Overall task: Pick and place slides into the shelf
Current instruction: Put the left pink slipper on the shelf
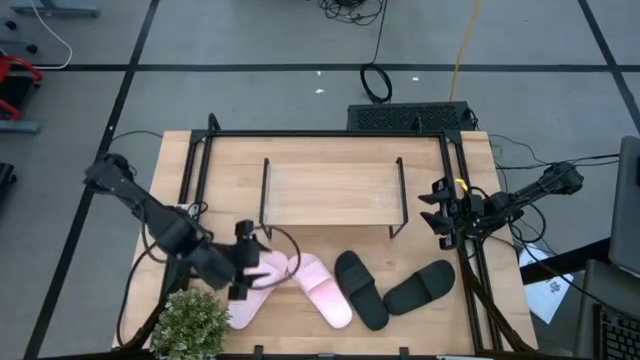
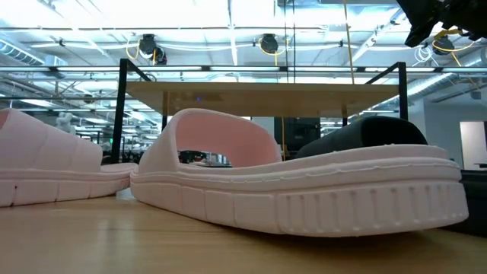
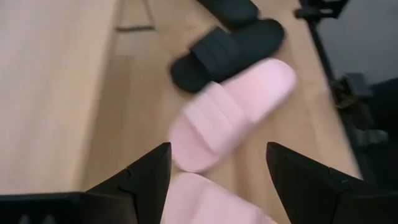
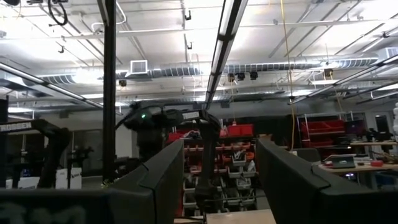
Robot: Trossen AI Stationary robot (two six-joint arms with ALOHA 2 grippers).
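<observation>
Four slides lie soles down in a row near the table's near edge: two pink slides [image 1: 243, 300] [image 1: 322, 290] and two black slides [image 1: 360, 290] [image 1: 420, 287]. The shelf [image 1: 330, 190], a low wooden board on thin black legs, stands behind them at mid-table. My left gripper [image 1: 243, 262] hovers open high above the leftmost pink slide [image 3: 211, 208], slanting down, a finger on either side and touching nothing. In its wrist view the second pink slide [image 3: 230, 115] and the black slides [image 3: 227, 53] lie beyond. My right gripper [image 1: 437, 208] waits open at the table's right edge, pointing upward [image 4: 219, 142].
A small potted plant [image 1: 190, 320] stands at the near left corner, close beside my left arm. A black frame [image 1: 330, 133] runs along the table's far and side edges. Bare wood lies between the shelf and the row of slides.
</observation>
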